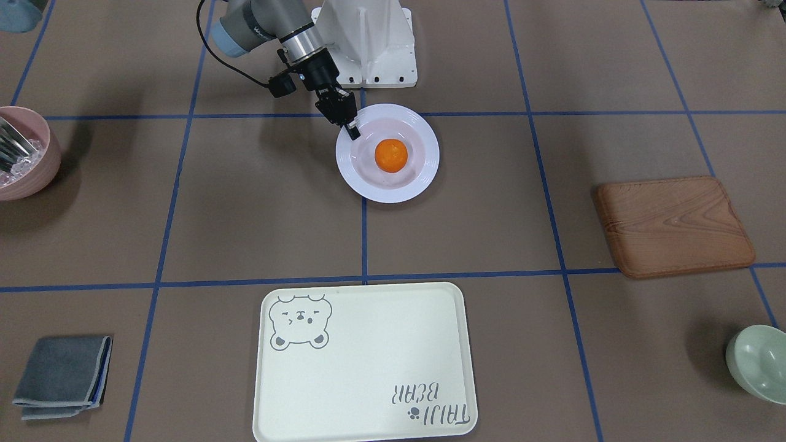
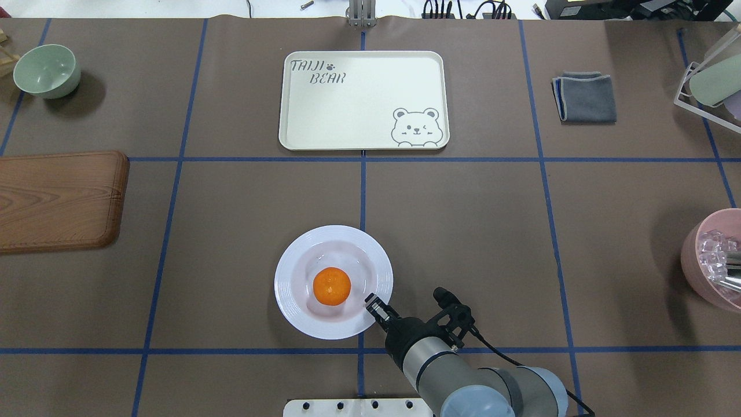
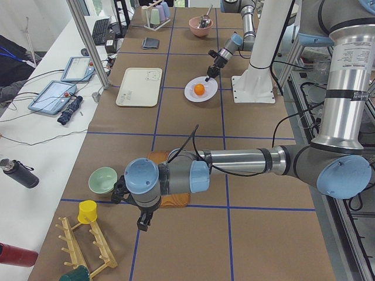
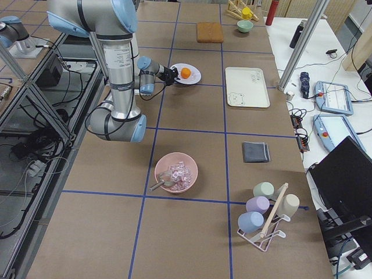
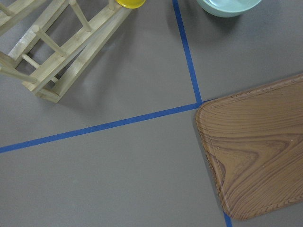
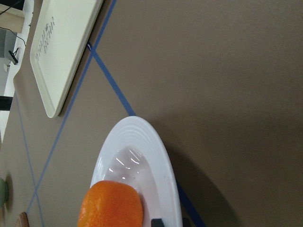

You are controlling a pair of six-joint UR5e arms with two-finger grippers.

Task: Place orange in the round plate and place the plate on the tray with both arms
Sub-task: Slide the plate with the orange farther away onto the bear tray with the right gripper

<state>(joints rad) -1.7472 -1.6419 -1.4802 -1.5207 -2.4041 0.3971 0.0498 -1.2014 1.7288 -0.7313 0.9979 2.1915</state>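
Note:
The orange (image 1: 391, 155) lies in the middle of the white round plate (image 1: 387, 195), which rests flat on the brown table near the robot's base. My right gripper (image 1: 351, 131) reaches down to the plate's near rim (image 2: 288, 278); in the right wrist view a black fingertip (image 6: 158, 221) lies on the rim beside the orange (image 6: 111, 205), and it is still closing on the rim. The cream tray (image 2: 359, 110) with the bear drawing sits bare across the table. My left gripper (image 3: 143, 221) hangs over the table's left end by the wooden board; I cannot tell its state.
A brown wooden board (image 1: 672, 226) and a pale green bowl (image 1: 758, 362) sit on the robot's left side. A pink bowl of ice (image 1: 24, 162) and a folded grey cloth (image 1: 61, 376) are on its right. A wooden rack (image 5: 52, 52) stands beyond the board.

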